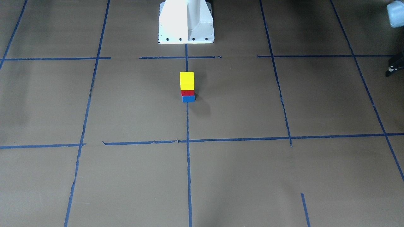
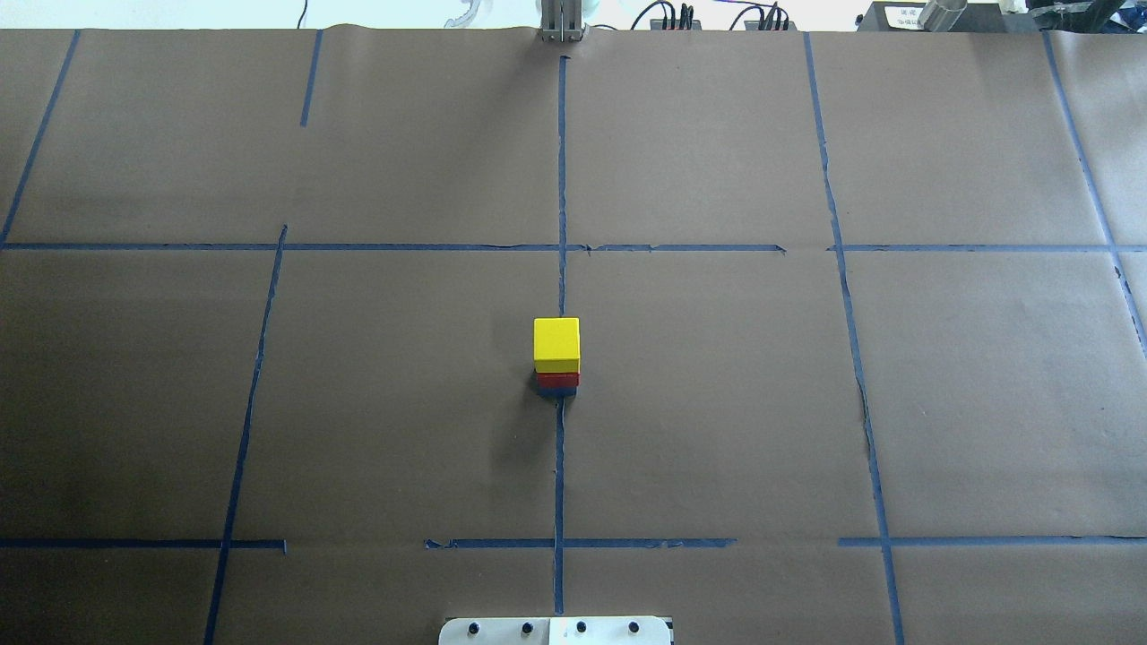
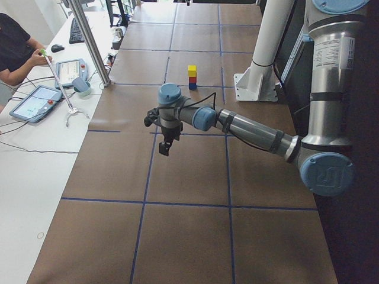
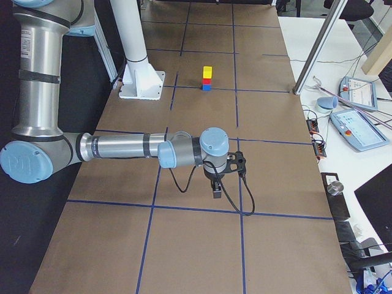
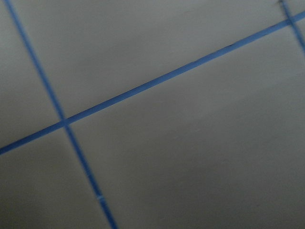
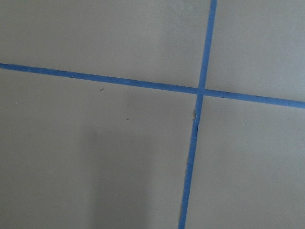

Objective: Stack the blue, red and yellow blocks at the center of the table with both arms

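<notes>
The yellow block (image 1: 187, 80) sits on the red block (image 1: 187, 93), which sits on the blue block (image 1: 188, 99), as one upright stack at the table's centre. The stack also shows in the overhead view (image 2: 556, 343). My left gripper (image 3: 164, 148) hangs above the table far from the stack, toward the table's left end. Only a dark sliver of it (image 1: 394, 66) shows at the front view's edge, and it is open. My right gripper (image 4: 217, 193) hangs above the table toward the right end, and I cannot tell its state. Both wrist views show only brown paper and blue tape.
The white robot pedestal (image 1: 186, 22) stands behind the stack. Blue tape lines (image 2: 560, 466) cross the brown paper. A metal pole (image 3: 89, 41), tablets (image 3: 35, 102) and a seated operator (image 3: 12, 47) are beside the table's left end. More devices (image 4: 358, 125) lie past the right end.
</notes>
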